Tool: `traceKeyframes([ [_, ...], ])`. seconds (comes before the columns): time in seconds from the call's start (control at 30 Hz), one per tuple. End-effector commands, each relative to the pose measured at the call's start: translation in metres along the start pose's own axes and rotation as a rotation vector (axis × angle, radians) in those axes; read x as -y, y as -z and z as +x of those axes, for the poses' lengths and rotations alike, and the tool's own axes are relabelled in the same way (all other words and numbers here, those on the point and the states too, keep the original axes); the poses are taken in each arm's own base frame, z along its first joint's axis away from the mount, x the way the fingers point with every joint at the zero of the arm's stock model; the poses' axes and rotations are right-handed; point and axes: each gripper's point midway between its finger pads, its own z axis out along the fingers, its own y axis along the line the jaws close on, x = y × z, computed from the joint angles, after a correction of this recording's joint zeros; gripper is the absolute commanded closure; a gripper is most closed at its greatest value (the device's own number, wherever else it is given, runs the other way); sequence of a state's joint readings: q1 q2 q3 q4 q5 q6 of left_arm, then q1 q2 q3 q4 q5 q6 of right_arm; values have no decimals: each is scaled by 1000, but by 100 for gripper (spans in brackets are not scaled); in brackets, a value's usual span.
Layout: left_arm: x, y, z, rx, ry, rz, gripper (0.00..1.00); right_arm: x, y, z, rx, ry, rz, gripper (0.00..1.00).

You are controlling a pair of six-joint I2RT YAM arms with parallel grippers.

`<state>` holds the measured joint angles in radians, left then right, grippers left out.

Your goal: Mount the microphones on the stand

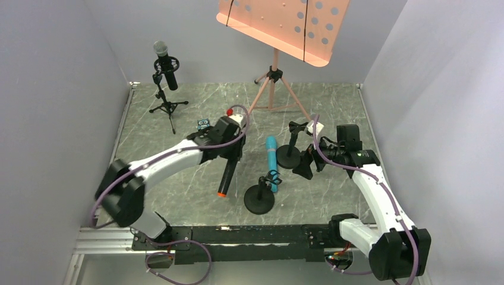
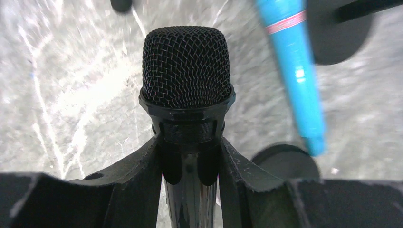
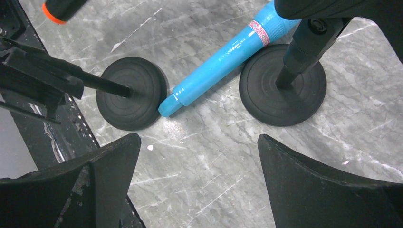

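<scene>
Left gripper point(image 2: 190, 161) is clamped round the neck of the black mic point(image 2: 186, 71), fingers pinching just under the mesh head. In the top view the mic hangs tilted off the table, orange cap pointing to about 7 o'clock. Right gripper point(image 3: 199, 190) is spread wide and holds nothing, hovering over the table point(image 3: 204, 142) at 3 o'clock of the action.

Turquoise mic point(image 1: 271, 160) lies flat at centre, running 12 to 6, between two round-based stands. The near stand point(image 1: 260, 199) sits at its 6 o'clock end, and the far stand point(image 1: 289, 157) is just beside it at 3 o'clock. Both clips look empty. At 10 o'clock a third mic point(image 1: 166, 71), the one with the silver head, sits in the clip of a tripod point(image 1: 168, 107) (one down, by the look of it).

So my read is that this is the carry, with the black mic in hand and not yet at a clip. The near stand's clip is the closest, at about 2 o'clock from the orange cap. The next move calls for swinging the barrel over, lining it up with the clip's opening and pressing it in. Those bases look light, so the free gripper may need to brace the stand or it could tip. The turquoise mic lies very close to that base, so the approach should keep clear of it.
</scene>
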<state>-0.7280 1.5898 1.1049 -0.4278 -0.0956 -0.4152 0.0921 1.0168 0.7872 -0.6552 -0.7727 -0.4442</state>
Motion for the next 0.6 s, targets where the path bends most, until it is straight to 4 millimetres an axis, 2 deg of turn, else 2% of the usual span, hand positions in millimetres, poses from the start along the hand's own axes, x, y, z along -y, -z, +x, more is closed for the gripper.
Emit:
traceKeyframes([
  [0.0,19,73,-63,318,1,126,100,-7,11,-21,66,102,-17,0],
  [0.07,21,102,-75,406,2,160,100,-8,18,-31,79,137,-4,0],
  [0.23,32,186,-112,700,-10,293,100,-19,48,-82,111,258,-19,0],
  [0.4,61,271,-151,971,-16,502,100,-64,59,-120,196,265,-291,0],
  [0.5,90,306,-167,1062,-35,635,100,-86,53,-137,237,260,-424,0],
  [0.57,110,321,-177,1108,-40,706,100,-102,48,-145,248,291,-487,0],
])
